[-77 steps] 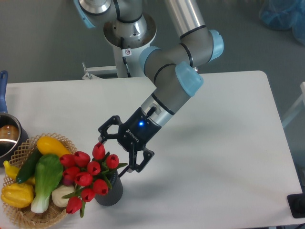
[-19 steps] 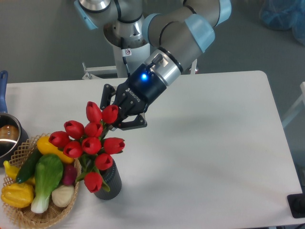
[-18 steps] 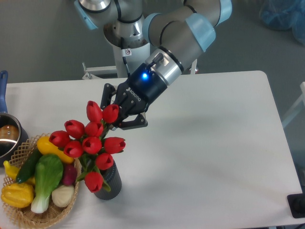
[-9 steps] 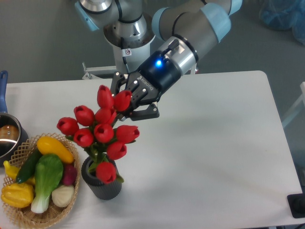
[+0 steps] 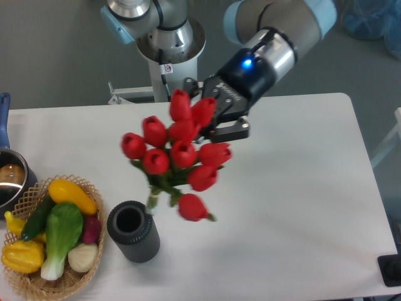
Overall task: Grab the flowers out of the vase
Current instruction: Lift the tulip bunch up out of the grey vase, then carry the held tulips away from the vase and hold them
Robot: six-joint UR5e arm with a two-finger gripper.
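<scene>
Above the table's middle, the flowers (image 5: 177,160) hang in the air, clear of the vase (image 5: 132,231). Red buds bunched together, green stems pointing down and left, stem ends just above and to the right of the vase mouth, not touching it. One bud droops lowest, to the right of the vase.

Gripper (image 5: 220,119) sits at the upper right of the bunch, black fingers partly hidden behind the top buds. Clenched on the flowers, though the exact contact is covered by the blooms. Blue light shows on the wrist. Arm runs up and right out of view; its grey base (image 5: 164,37) stands behind the table's far edge.

Vase upright near the front edge, left of centre, mouth open and dark.

Just left of the vase, nearly touching: a wicker basket (image 5: 32,285) holding a yellow squash (image 5: 72,195), a dark green cucumber (image 5: 37,219), a pale green leafy vegetable (image 5: 61,237), a small purple-red one (image 5: 92,229) against the basket's right side, and another yellow piece (image 5: 22,256) at lower left.

Far left edge: a metal pot (image 5: 12,182) with a blue handle (image 5: 4,118), partly cut off.

Table (image 5: 294,207) white, smooth, rounded corners. Grey floor behind. Blue bundle (image 5: 371,17) at top right corner, unclear what it is.
</scene>
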